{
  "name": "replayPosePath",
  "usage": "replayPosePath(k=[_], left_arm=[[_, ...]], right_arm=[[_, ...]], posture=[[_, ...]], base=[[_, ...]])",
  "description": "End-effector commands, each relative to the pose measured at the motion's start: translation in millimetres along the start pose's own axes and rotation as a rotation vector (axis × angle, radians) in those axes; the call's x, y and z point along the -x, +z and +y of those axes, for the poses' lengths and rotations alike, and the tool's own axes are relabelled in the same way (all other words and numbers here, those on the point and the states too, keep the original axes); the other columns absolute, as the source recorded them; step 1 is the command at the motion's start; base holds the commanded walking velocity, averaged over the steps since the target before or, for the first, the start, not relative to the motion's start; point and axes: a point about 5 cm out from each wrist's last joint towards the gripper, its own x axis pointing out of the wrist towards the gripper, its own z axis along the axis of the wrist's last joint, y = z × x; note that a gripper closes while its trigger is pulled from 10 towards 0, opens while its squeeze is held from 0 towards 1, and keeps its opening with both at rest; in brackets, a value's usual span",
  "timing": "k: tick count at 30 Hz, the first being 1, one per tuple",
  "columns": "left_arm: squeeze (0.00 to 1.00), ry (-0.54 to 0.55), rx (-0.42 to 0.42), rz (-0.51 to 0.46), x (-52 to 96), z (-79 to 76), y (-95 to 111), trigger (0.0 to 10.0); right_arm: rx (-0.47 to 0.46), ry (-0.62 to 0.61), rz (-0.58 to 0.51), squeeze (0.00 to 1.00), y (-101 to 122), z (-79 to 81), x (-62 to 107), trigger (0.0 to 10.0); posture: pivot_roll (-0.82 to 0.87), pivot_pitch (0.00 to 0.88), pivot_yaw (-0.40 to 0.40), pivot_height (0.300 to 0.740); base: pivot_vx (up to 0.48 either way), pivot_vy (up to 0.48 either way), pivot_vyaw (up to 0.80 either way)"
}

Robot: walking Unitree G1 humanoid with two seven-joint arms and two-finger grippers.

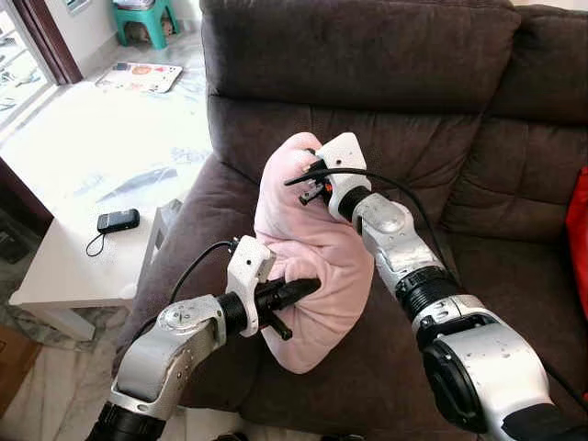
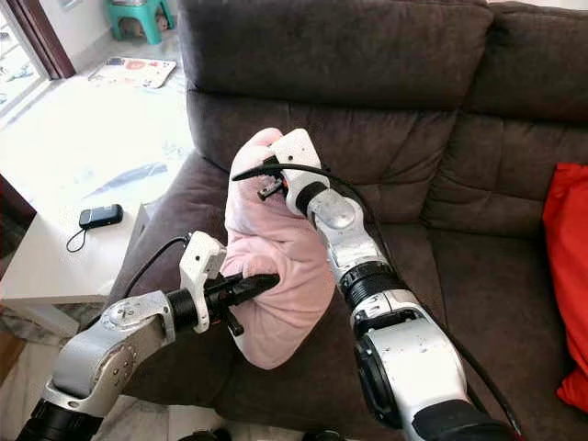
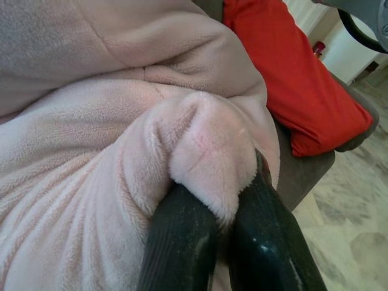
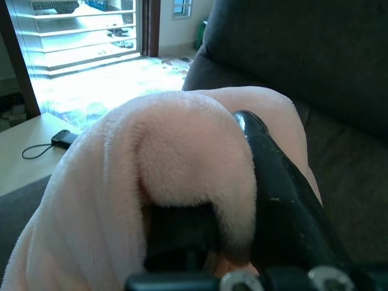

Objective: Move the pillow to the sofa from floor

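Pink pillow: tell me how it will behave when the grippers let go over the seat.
The pink pillow looks soft and floppy: it bunches between the left gripper fingers. Probably light, since two pinches hold it. It should slump onto the sofa, not roll.

No legible text, label, brand, number or sign is found in any view. Coloured markings are seen on a flat mat (image 1: 140,76) on the floor, but they are too small to be read as writing.
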Motion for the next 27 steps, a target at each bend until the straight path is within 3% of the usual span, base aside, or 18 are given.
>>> replayPosePath(k=[1, 2, 3, 18, 27], left_arm=[[0.00, -0.069, -0.062, -0.085, -2.1, -12.3, 23, 10.0], [0.00, -0.067, -0.064, -0.083, -2.0, -12.0, 22, 10.0], [0.00, -0.067, -0.064, -0.084, -2.1, -12.0, 23, 10.0], [0.00, -0.057, -0.060, -0.089, -3.5, -11.5, 22, 10.0], [0.00, -0.050, -0.061, -0.080, -2.0, -10.7, 20, 10.0]], right_arm=[[0.016, 0.097, -0.023, 0.55, 9, 19.3, -8.5, 10.0], [0.019, 0.098, -0.023, 0.55, 9, 19.4, -8.5, 10.0], [0.012, 0.105, -0.025, 1.00, 9, 20.1, -8.6, 10.0], [0.033, 0.195, -0.061, 1.00, 15, 37.3, -12.5, 10.0], [0.038, 0.184, -0.037, 1.00, 11, 35.4, -11.6, 10.0]], posture=[[0.12, 0.112, -0.041, 0.740], [0.12, 0.112, -0.041, 0.740], [0.12, 0.112, -0.041, 0.740], [0.12, 0.117, -0.047, 0.740], [0.12, 0.120, -0.049, 0.740]], base=[[0.000, 0.000, 0.00], [0.000, 0.000, 0.00], [0.000, 0.000, 0.00], [0.000, 0.000, 0.00], [0.000, 0.000, 0.00]])
